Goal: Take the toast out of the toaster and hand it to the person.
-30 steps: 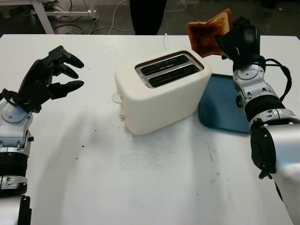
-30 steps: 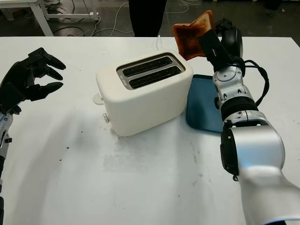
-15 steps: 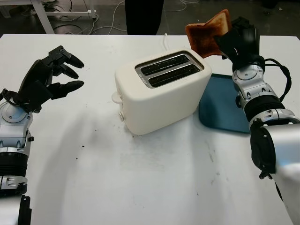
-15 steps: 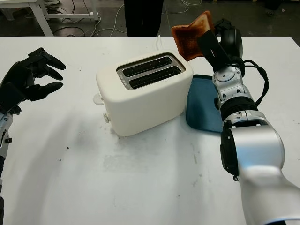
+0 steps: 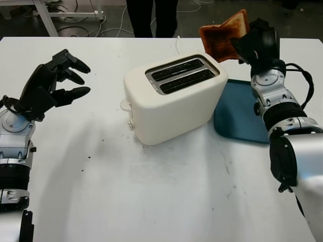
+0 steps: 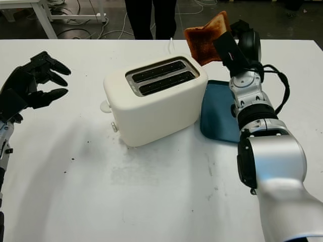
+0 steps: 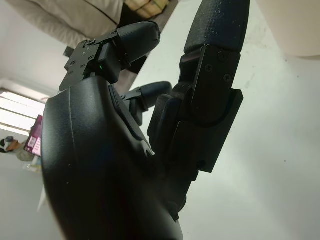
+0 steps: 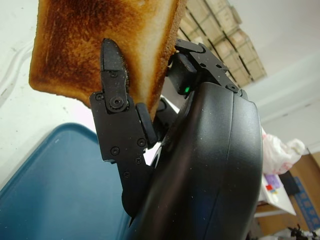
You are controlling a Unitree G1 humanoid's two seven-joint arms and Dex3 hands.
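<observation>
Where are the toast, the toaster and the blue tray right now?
toast (image 5: 222,36): left eye view, on its browned face, gripped by the right hand (image 5: 252,43).
toaster (image 5: 171,108): left eye view, on its white front wall.
blue tray (image 5: 239,116): left eye view, on its bare surface.

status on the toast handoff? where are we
Done: the browned slice of toast is out of the white two-slot toaster, whose slots look empty. In hand: the right robot hand grips the slice, raised past the toaster's far right corner, above the blue tray. Left: passing it to the person standing beyond the table. The left robot hand is open at the left.
</observation>
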